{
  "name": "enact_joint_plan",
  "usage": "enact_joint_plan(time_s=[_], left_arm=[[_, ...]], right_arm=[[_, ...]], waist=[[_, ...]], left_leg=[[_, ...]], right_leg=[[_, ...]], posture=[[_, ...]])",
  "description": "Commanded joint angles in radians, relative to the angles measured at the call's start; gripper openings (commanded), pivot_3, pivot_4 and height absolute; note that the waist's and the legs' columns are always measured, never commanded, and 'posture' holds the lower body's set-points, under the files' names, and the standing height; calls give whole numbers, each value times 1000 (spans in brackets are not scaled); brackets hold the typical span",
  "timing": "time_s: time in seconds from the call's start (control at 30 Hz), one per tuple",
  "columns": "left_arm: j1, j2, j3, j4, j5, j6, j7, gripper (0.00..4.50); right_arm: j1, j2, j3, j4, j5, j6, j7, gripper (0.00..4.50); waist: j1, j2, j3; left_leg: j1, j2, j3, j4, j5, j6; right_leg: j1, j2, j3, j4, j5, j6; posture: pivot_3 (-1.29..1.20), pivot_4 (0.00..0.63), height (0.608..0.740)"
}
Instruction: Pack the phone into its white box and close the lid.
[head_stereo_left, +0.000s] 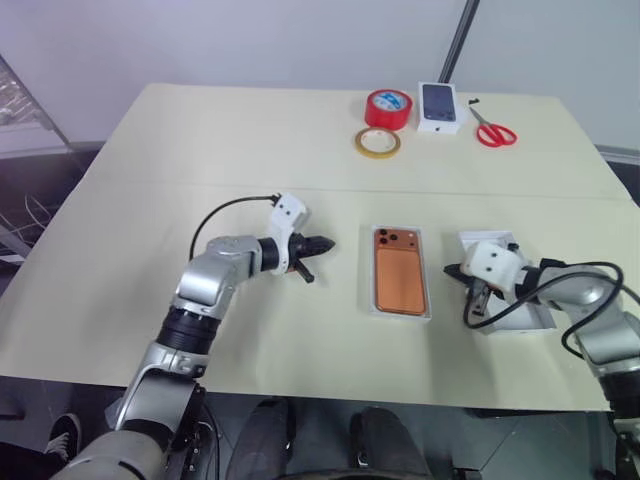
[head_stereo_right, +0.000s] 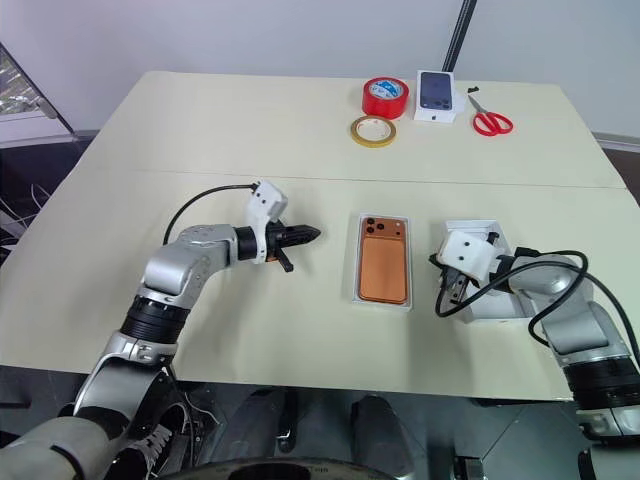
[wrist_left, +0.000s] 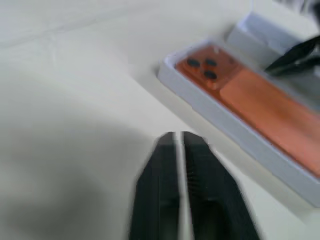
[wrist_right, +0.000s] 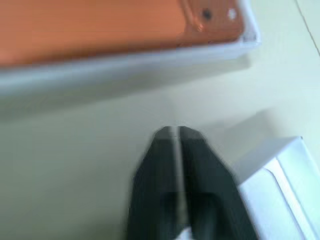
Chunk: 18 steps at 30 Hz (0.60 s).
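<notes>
The white box (head_stereo_left: 401, 316) lies mid-table with an orange phone face and camera cluster (head_stereo_left: 400, 272) showing on top inside a white rim. I cannot tell whether that face is the phone itself or the lid's printed picture. My left gripper (head_stereo_left: 325, 243) hovers just left of the box, pointing at it, shut and empty; its fingers (wrist_left: 162, 165) stand with only a slit between them. My right gripper (head_stereo_left: 452, 270) is right of the box, shut and empty. A box-sized white cardboard piece (head_stereo_left: 520, 315) lies under that arm, beside its fingers (wrist_right: 202, 170).
At the table's far side stand a red tape roll (head_stereo_left: 388, 107), a yellow tape ring (head_stereo_left: 377, 142), a small white box printed with a dark phone (head_stereo_left: 438, 105) and red scissors (head_stereo_left: 494, 132). A seam (head_stereo_left: 200, 185) crosses the cream table.
</notes>
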Motion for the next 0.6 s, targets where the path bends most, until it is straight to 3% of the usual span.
enact_joint_plan(time_s=[0.03, 0.17, 0.3, 0.4, 0.6], left_arm=[[35, 58, 57, -80, -61, -46, -72, 2400], [77, 112, 78, -96, -71, -123, -116, 4453], [121, 159, 87, -120, -51, -277, -161, 4453], [142, 200, 80, -112, -91, -262, -236, 4453], [190, 226, 65, -100, -42, -477, -316, 4453]], right_arm=[[18, 13, -95, -106, 97, 86, -16, 2457], [52, 31, -143, -163, 92, 122, -96, 4498], [52, 116, -200, -209, 64, 267, -297, 4498], [147, 108, -174, -288, 39, 332, -311, 4498], [219, 160, -271, -457, 173, 624, -350, 4498]], waist=[[-1, 0, 0], [1, 1, 0], [3, 1, 0], [4, 1, 0], [-1, 2, 0]], left_leg=[[0, 0, 0, 0, 0, 0], [0, 0, 0, 0, 0, 0], [0, 0, 0, -1, 0, 0], [-2, 0, 0, -1, 0, 0], [-3, 0, 0, -2, 0, 0]], right_leg=[[0, 0, 0, 0, 0, 0], [0, -1, 0, 0, 0, 0], [0, -2, 0, 0, 0, 0], [-2, -2, 0, 0, 0, 0], [-3, -2, 1, 0, 0, -1]], posture=[[0, 150, 740], [0, 150, 740], [0, 150, 740], [0, 150, 740], [0, 150, 740]])
